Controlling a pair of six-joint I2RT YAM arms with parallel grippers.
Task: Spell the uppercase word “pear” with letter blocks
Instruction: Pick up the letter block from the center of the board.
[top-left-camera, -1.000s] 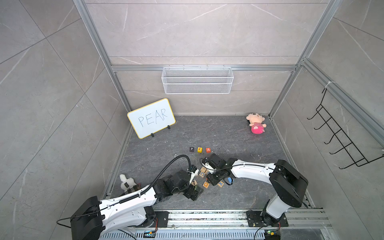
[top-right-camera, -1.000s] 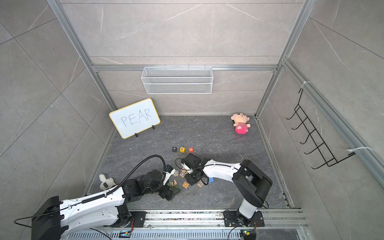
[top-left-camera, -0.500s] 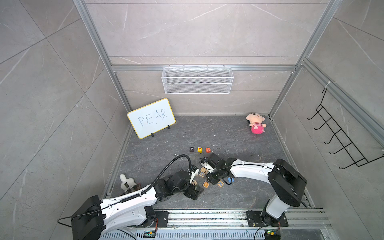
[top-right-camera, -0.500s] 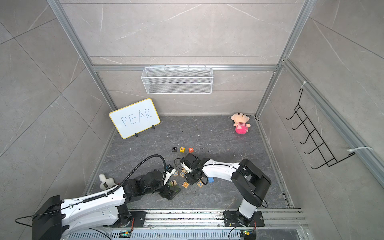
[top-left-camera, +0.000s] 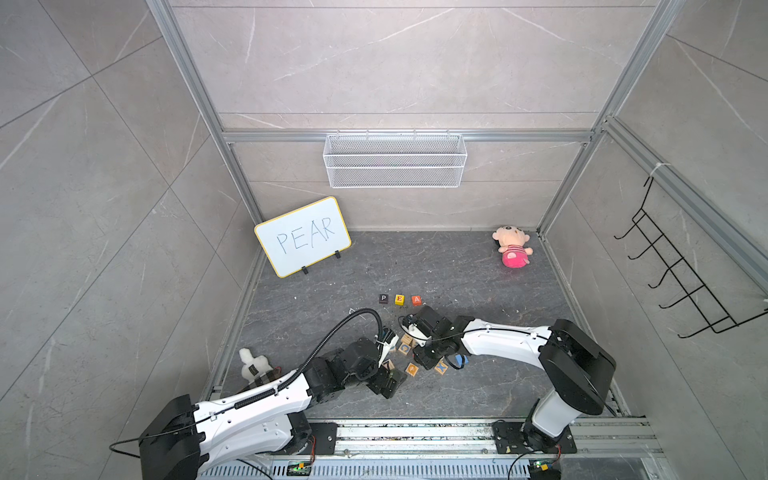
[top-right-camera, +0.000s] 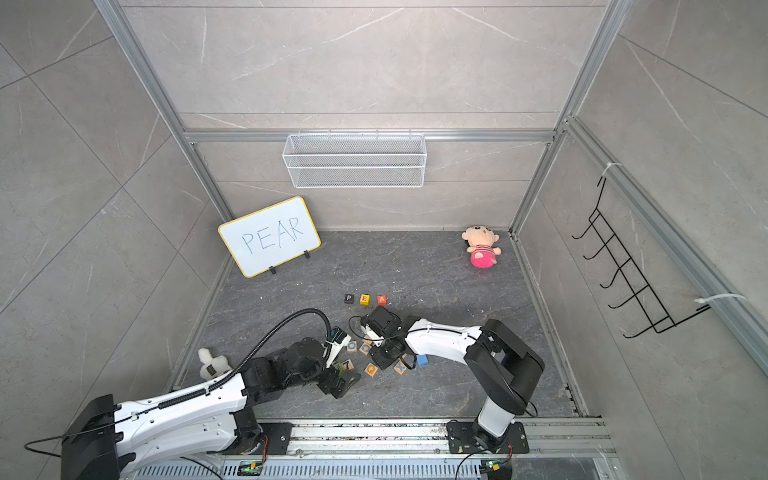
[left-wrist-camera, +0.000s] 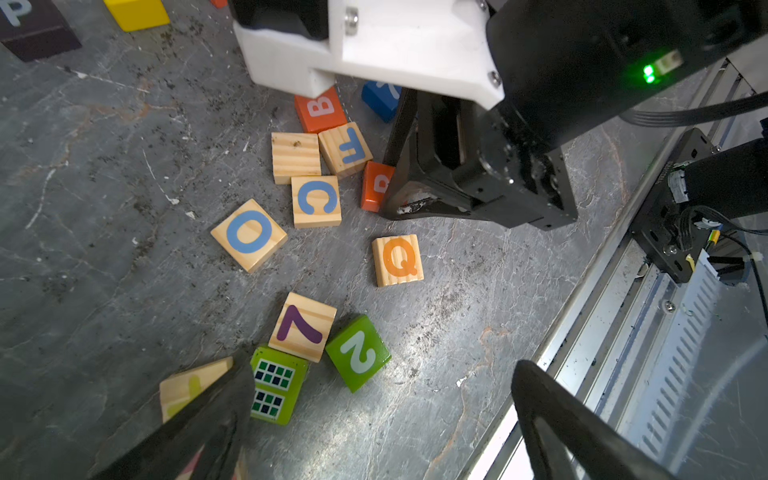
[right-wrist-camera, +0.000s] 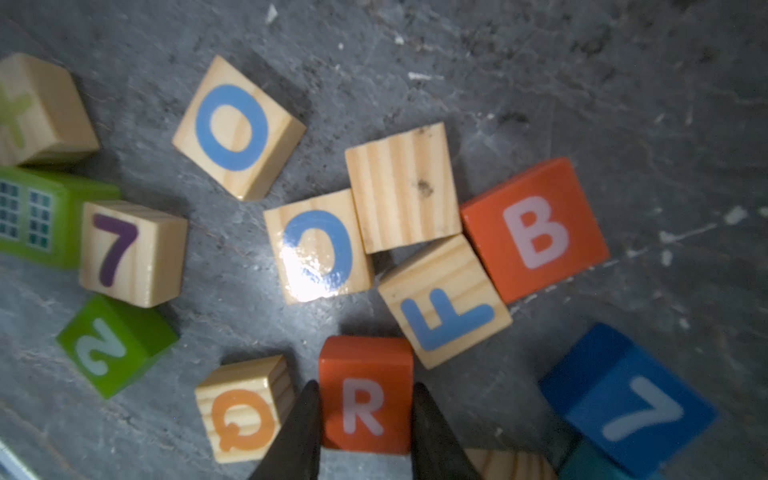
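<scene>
Three letter blocks stand in a row on the dark floor in both top views: black P (top-left-camera: 383, 298), yellow E (top-left-camera: 399, 299), orange-red A (top-left-camera: 416, 299). The orange-red R block (right-wrist-camera: 365, 395) sits in the loose pile nearer the rail, and my right gripper (right-wrist-camera: 365, 386) is closing on it, one finger at each side face. In the left wrist view the R block (left-wrist-camera: 376, 185) shows only partly beside the right gripper's black body. My left gripper (left-wrist-camera: 384, 370) stands wide open with nothing between its fingers, just beside a green 2 block (left-wrist-camera: 358, 353).
Around the R lie pale wooden blocks O (right-wrist-camera: 237, 126), C (right-wrist-camera: 318, 245), F (right-wrist-camera: 444, 301), Q (right-wrist-camera: 241, 409) and 7 (right-wrist-camera: 131, 253), an orange B (right-wrist-camera: 536, 228) and a blue 7 (right-wrist-camera: 627, 403). A PEAR whiteboard (top-left-camera: 303, 236), a plush doll (top-left-camera: 512, 249) and the front rail (top-left-camera: 415, 432) border the floor.
My right gripper's jaws have been closing around the R block. Both arms have stayed almost in place.
</scene>
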